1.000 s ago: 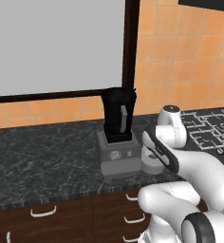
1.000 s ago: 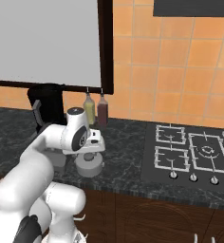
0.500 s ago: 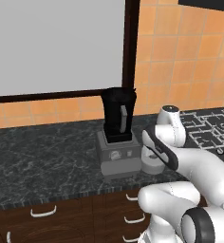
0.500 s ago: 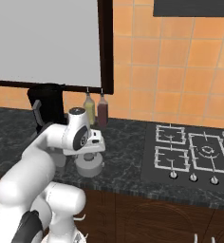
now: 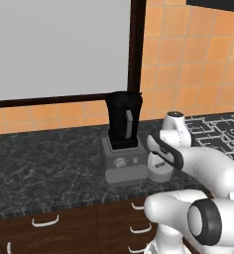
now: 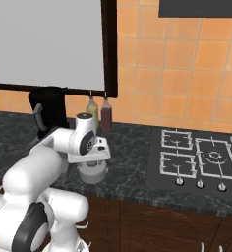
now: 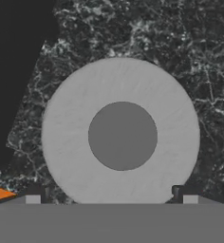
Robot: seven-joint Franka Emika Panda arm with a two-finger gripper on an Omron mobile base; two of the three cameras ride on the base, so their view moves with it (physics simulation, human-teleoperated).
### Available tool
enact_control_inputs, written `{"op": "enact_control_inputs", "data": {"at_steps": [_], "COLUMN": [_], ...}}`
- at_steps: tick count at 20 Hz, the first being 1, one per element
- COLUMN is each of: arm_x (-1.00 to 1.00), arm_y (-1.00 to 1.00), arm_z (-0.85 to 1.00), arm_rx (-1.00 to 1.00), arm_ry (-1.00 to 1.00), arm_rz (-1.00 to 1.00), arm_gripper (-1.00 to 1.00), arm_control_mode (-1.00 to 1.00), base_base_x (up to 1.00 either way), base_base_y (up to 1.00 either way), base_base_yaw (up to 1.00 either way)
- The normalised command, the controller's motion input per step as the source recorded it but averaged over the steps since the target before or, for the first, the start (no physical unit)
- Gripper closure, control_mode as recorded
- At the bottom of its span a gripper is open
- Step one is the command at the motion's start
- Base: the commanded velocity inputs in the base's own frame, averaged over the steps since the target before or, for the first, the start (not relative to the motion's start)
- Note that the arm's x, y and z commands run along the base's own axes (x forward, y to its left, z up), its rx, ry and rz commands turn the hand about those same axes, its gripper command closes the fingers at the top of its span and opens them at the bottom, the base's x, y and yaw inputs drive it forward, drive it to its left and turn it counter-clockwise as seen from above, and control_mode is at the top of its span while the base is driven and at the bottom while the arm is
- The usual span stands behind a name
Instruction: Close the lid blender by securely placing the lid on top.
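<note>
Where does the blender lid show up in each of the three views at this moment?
Left base view: the lid lies on the counter just right of the blender, partly behind the arm's wrist.
Right base view: the lid sits below the hand, right of the blender.
Hand view: the lid is centred, its darker knob in the middle, with the gripper straddling its near edge.
Shared landmark: the dark speckled countertop.

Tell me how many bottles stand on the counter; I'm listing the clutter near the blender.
2: a yellowish bottle and a dark reddish bottle, side by side against the wall right of the blender. The arm may hide others.
</note>
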Motion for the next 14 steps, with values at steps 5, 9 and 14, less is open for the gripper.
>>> {"op": "enact_control_inputs", "data": {"at_steps": [5, 9, 14], "arm_x": [0.32, 0.18, 0.08], "arm_y": [0.07, 0.05, 0.03], "arm_z": [-0.18, -0.18, -0.31], "arm_rx": [0.0, 0.0, 0.0], "arm_ry": [0.0, 0.0, 0.03], "arm_rz": [-0.02, 0.0, 0.0], "arm_gripper": [-1.0, -1.0, 1.0], "arm_control_mode": [-1.0, -1.0, -1.0], "base_base_x": [0.0, 0.0, 0.0], "base_base_y": [0.0, 0.0, 0.0], "base_base_yaw": [0.0, 0.0, 0.0]}}
